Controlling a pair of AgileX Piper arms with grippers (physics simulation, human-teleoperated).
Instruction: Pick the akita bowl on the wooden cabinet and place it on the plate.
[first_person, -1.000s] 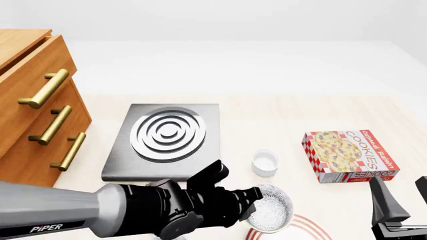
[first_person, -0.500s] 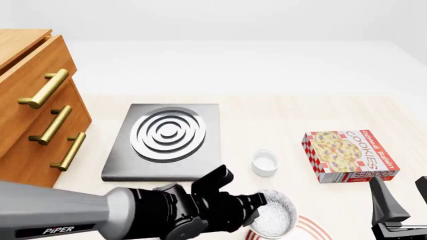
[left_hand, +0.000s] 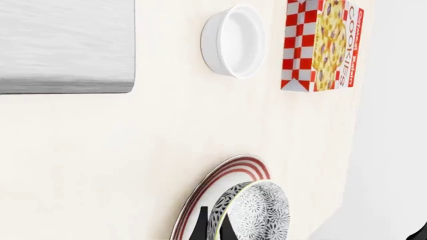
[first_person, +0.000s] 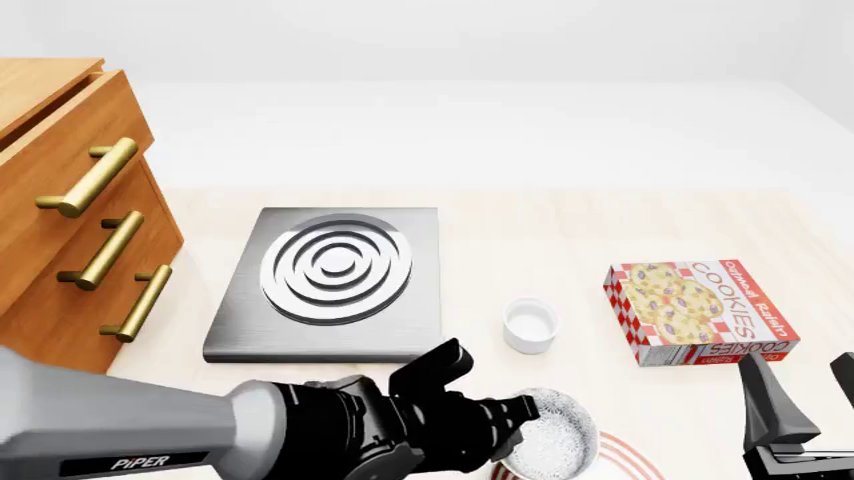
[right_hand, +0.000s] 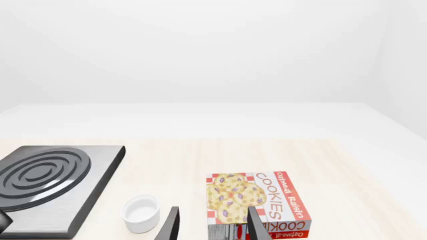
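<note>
"COOKIES" is read on the red-checked cardboard box (first_person: 699, 311) on the pale wooden counter (first_person: 561, 240); the lace-patterned akita bowl (left_hand: 257, 212) is gripped by the left fingers (left_hand: 200, 227) over the red-ringed white plate (left_hand: 217, 187); the right fingers (right_hand: 257, 225) are spread.

My left gripper (first_person: 514, 425) carries the akita bowl (first_person: 554, 440) lower and nearer, over the plate (first_person: 621, 458).

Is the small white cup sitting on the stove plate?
No, the small white cup stands on the bare table, just off the front right corner of the grey stove plate.
</note>
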